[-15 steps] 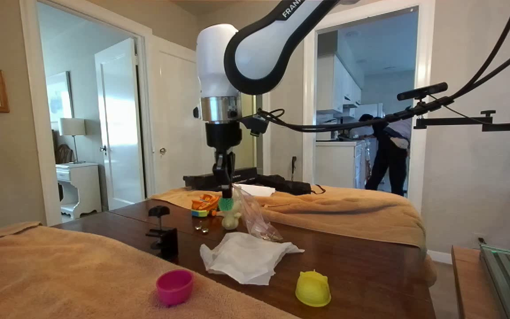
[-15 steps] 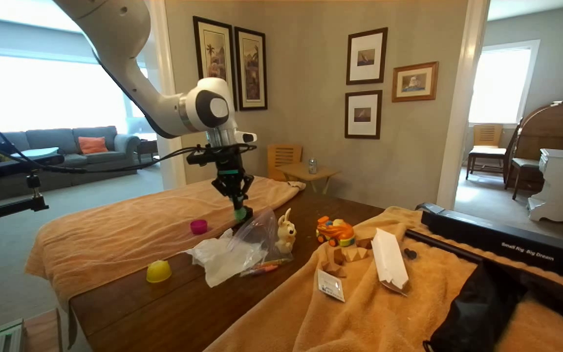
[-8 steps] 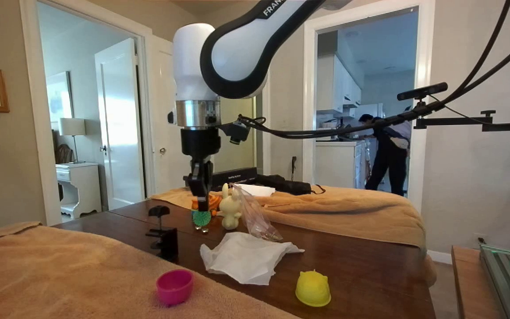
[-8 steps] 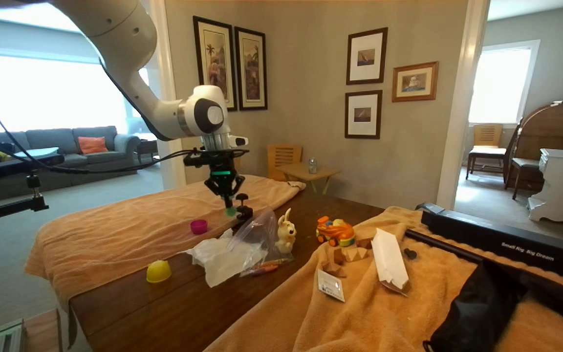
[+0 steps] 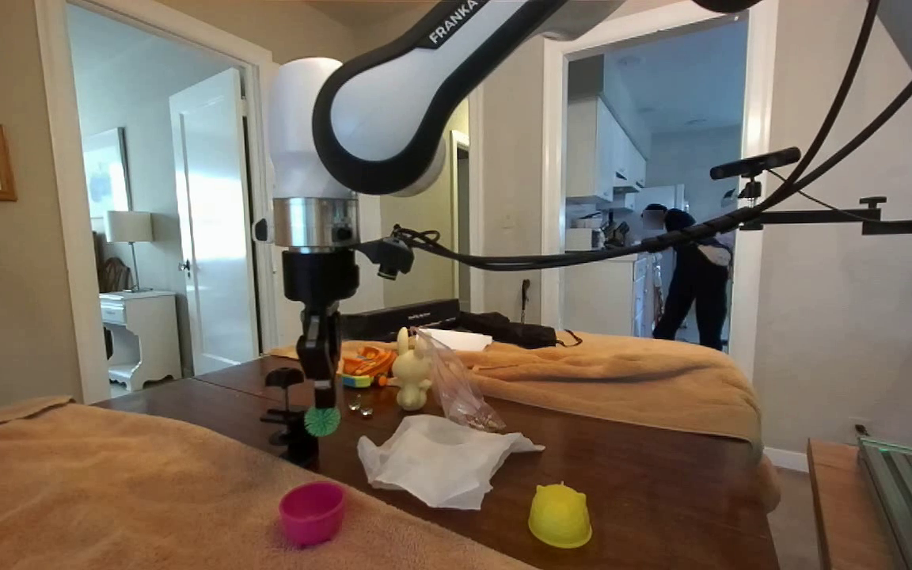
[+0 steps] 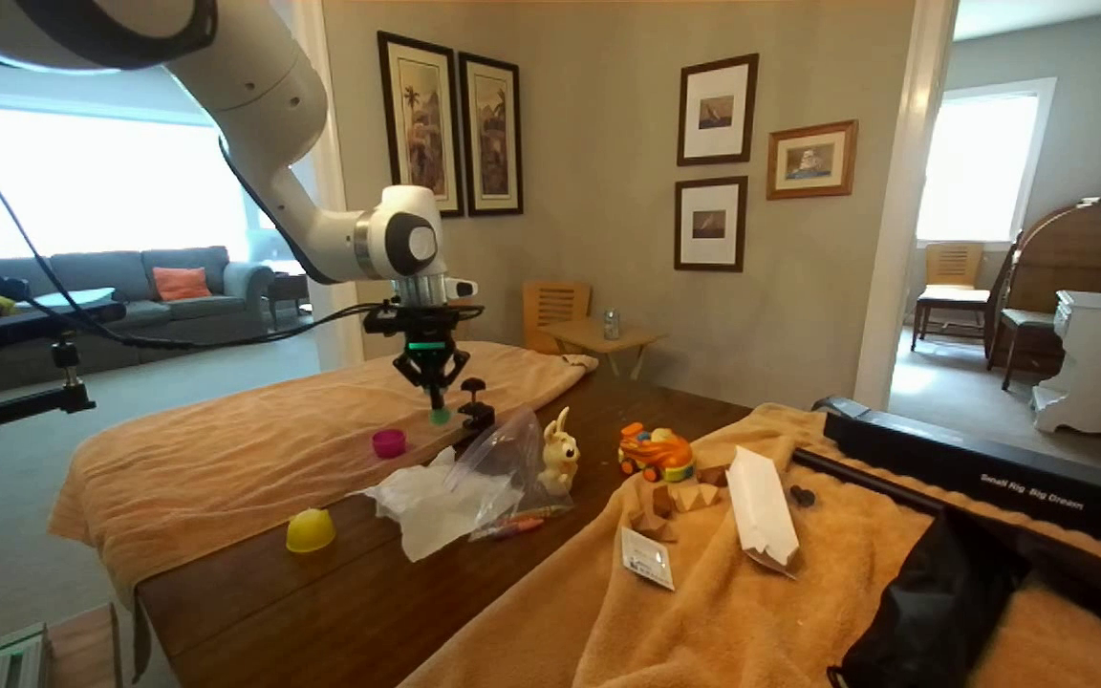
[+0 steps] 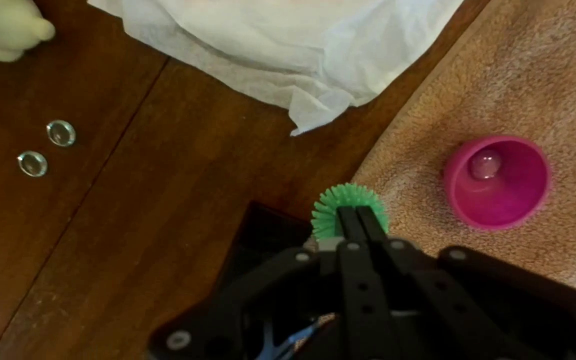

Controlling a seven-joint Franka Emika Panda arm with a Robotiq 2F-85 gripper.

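My gripper (image 5: 325, 400) is shut on a green spiky ball (image 5: 321, 422) and holds it above the table. In the wrist view the fingertips (image 7: 357, 210) are close together, with the ball's spikes (image 7: 324, 215) showing around them. The gripper also shows in an exterior view (image 6: 437, 406). The ball is beside and above a black clamp (image 6: 477, 413), near the edge of the orange towel. A pink cup (image 7: 500, 200) stands open side up on the towel to the right in the wrist view, with a small clear round thing (image 7: 485, 164) inside. The ball's far side is hidden.
Crumpled white paper (image 5: 448, 459), a yellow cup (image 5: 560, 516) upside down, a rabbit figure (image 6: 559, 457), a plastic bag (image 6: 503, 468) and an orange toy vehicle (image 6: 660, 454) are around. Two small glassy pieces (image 7: 61, 133) lie on the wood. A white box (image 6: 761, 511) lies on a towel.
The gripper has moved left and down in an exterior view with the green ball, from in front of the rabbit figure to beside the clamp. The table objects have not moved.
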